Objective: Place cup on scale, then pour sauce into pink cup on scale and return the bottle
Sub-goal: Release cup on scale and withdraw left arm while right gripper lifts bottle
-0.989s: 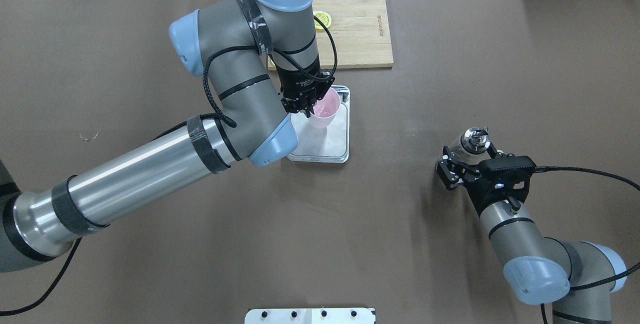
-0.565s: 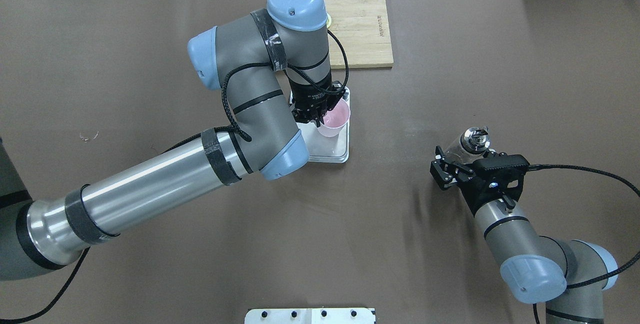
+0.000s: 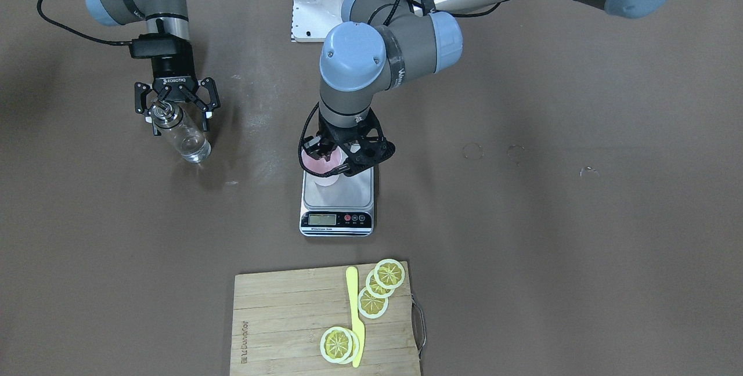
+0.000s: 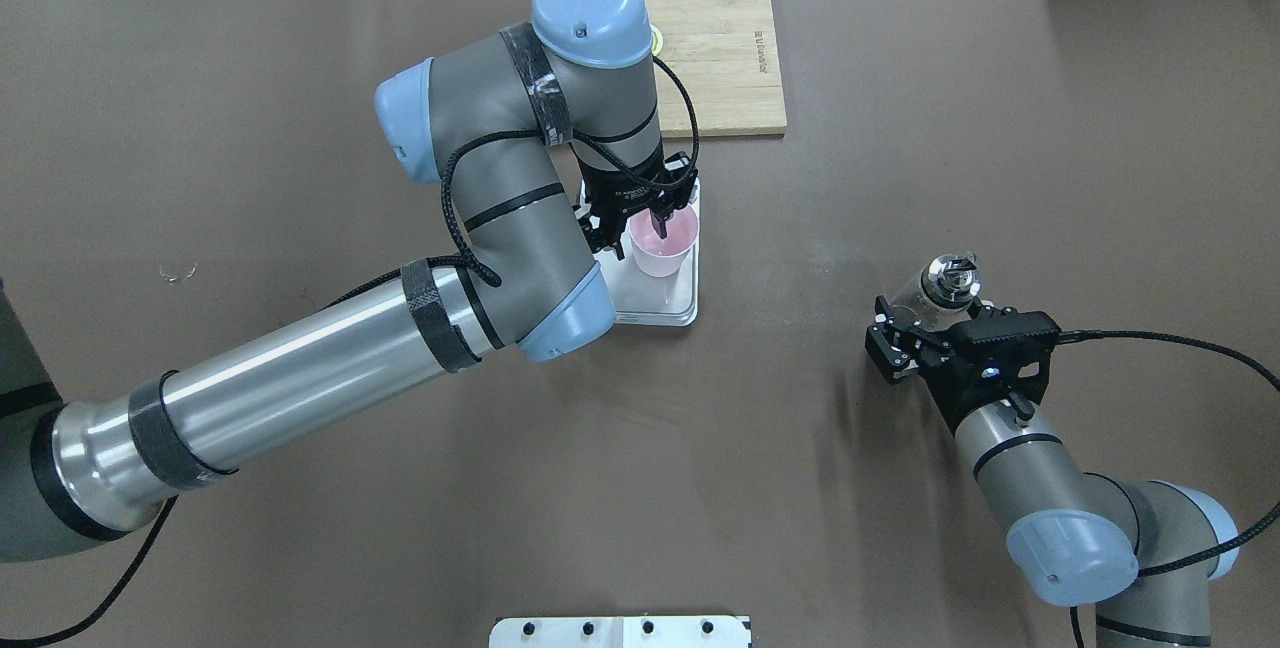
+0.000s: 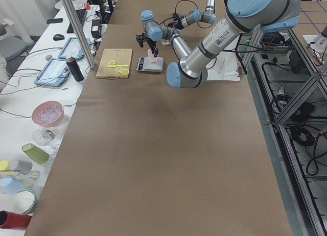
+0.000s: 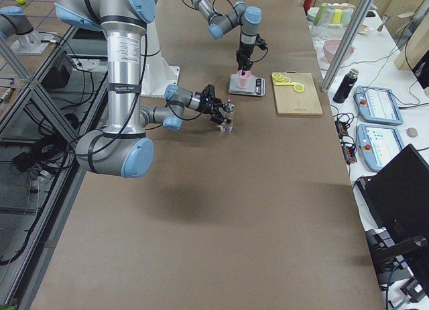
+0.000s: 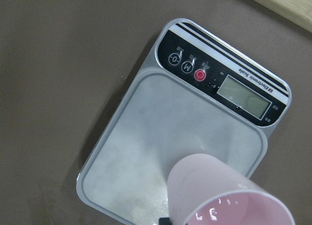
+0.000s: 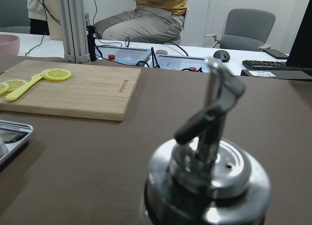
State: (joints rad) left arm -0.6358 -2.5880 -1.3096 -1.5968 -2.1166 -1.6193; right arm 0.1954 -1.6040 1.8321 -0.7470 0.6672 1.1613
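Note:
The pale pink cup (image 4: 662,248) stands upright on the scale (image 4: 655,303), on the side of the grey platform away from the display (image 3: 322,219). My left gripper (image 4: 632,231) hangs over it, open: one finger is inside the rim, the other outside. The left wrist view shows the cup (image 7: 224,200) resting on the scale (image 7: 156,137). The clear glass bottle (image 3: 180,135) with its metal spout stands on the table to the robot's right. My right gripper (image 3: 179,123) is open, with its fingers either side of the bottle's upper part. The spout (image 8: 214,113) shows in the lower middle of the right wrist view.
A wooden cutting board (image 3: 278,318) with lemon slices (image 3: 383,283) and a yellow knife (image 3: 354,318) lies beyond the scale. The left arm's wrist (image 4: 560,298) overhangs the scale's near edge. Cups, bowls and tablets sit on the white bench (image 5: 30,128) off the table.
The left arm lowered the pink cup onto the scale platform, and its fingers have since spread apart from the rim. The right gripper has barely shifted beside the bottle.

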